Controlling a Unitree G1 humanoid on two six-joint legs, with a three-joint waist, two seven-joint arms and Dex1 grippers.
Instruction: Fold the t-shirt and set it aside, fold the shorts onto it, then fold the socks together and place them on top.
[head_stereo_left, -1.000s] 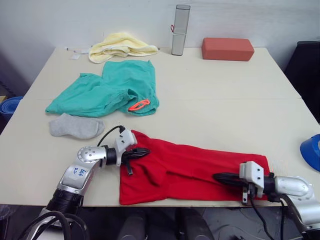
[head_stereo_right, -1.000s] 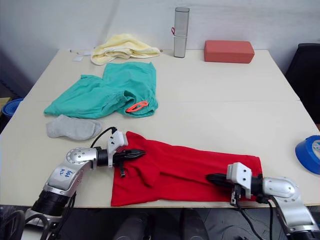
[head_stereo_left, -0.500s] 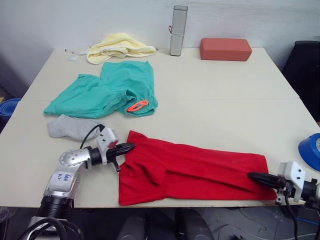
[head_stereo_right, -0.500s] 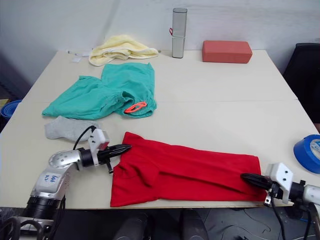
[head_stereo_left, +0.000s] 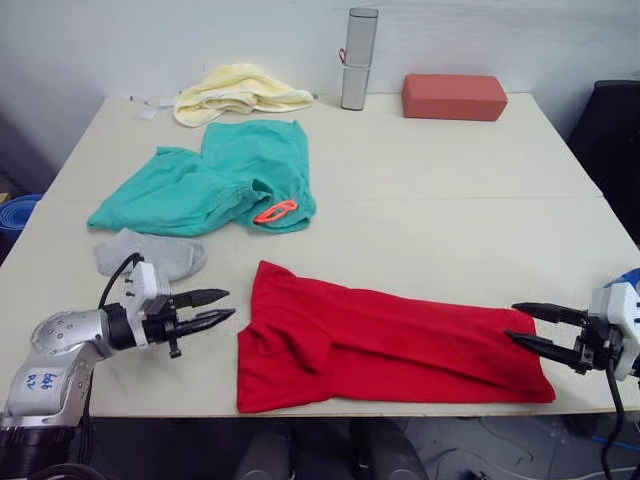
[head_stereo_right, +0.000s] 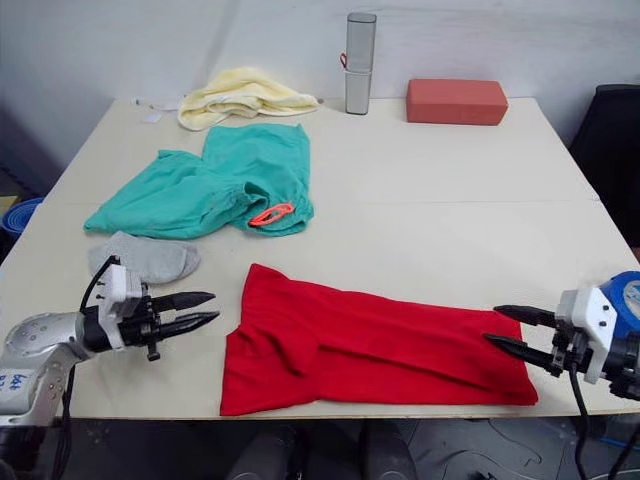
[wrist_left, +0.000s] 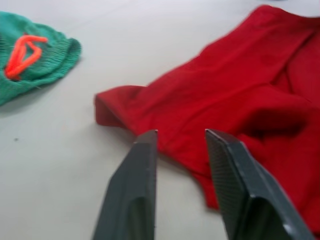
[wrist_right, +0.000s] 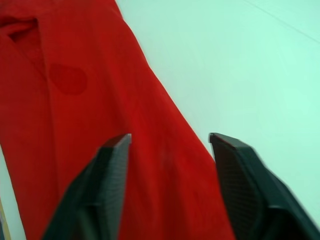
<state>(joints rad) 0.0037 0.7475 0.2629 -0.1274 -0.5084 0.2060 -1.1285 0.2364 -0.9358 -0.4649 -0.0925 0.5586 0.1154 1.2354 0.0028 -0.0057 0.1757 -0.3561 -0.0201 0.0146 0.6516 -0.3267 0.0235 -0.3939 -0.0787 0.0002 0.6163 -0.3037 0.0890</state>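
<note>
1. The t-shirt (head_stereo_left: 385, 340) lies folded into a long band along the table's (head_stereo_left: 450, 210) near edge.
2. The left gripper (head_stereo_left: 212, 307) and right gripper (head_stereo_left: 535, 327) flank its two ends, fingers parted and empty, likely poised for another fold.
3. The shorts (head_stereo_left: 215, 180) and socks (head_stereo_left: 150, 255) wait farther back on the left.

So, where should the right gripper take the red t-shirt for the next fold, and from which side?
Probably at the end edge of the t-shirt nearest the right gripper, coming in level from the robot's right. The shirt lies flat as a long band across the table's front, and that gripper is open and already pointing at this end, so its lower finger could slide under the thin edge.
</note>
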